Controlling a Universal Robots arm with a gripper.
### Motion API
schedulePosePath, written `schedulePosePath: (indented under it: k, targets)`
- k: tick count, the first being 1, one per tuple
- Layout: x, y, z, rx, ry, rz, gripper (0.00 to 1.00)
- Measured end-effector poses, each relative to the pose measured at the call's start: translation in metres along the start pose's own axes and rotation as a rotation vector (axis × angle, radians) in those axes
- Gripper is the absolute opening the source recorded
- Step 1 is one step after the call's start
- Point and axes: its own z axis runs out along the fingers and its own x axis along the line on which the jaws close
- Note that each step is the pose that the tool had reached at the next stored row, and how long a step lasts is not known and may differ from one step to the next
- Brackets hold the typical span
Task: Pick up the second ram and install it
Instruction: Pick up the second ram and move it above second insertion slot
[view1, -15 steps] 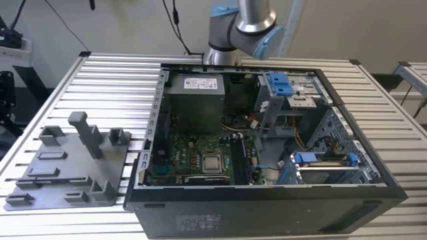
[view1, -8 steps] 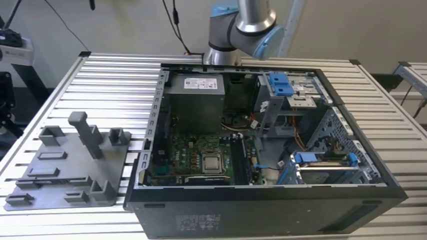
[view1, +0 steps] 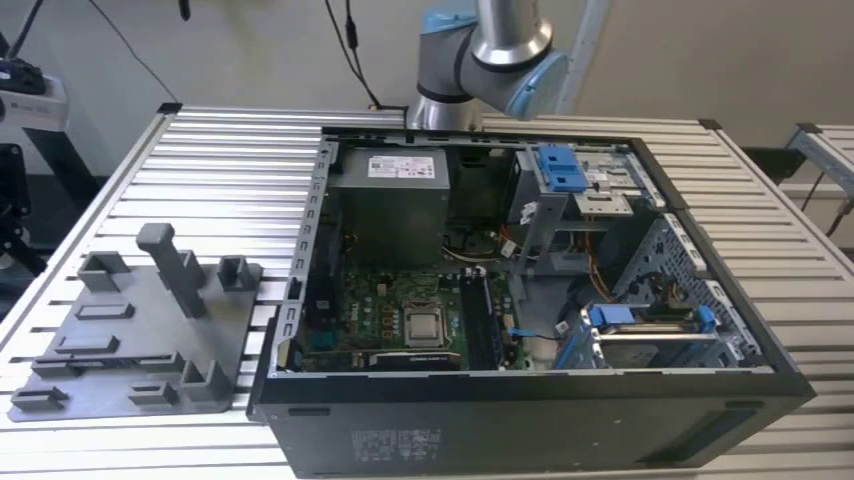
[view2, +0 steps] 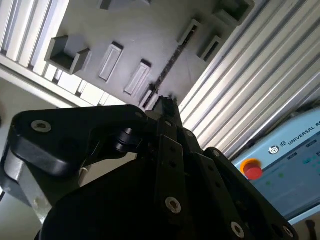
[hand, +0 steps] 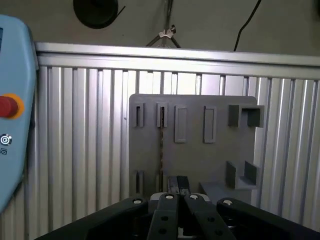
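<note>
Black two-finger gripper (hand: 177, 180) has its tips pressed together and holds nothing, poised over a flat grey plastic tray (hand: 200, 160). The second ram (hand: 161, 142), a thin dark circuit-board strip, stands on edge in the tray's slots, one end near the fingertips. Contact unclear. A ribbed aluminium table (hand: 90, 150) lies beneath. An open black computer case (view1: 534, 430) sits on the exterior view's right of the tray.

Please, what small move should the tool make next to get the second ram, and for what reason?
Probably a short approach toward the grey tray, keeping the tool centred on the second ram. In both wrist views the ram stands on edge in the tray's slots, not grasped, and the tool is apart from it, so closing that gap seems the need once the shut fingers are opened.
</note>
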Motion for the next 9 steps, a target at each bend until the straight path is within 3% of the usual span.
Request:
schedulePosePath:
  k: [2, 4, 9]
  targets:
    - [-0.0001, 0.0001, 0.0, -0.0001, 0.0001, 0.0, 0.12]
    - [-0.0001, 0.0001, 0.0, 0.0, 0.0, 0.0, 0.24]
    - [0.0, 0.0002, 0.0, 0.0, 0.0, 0.0, 0.36]
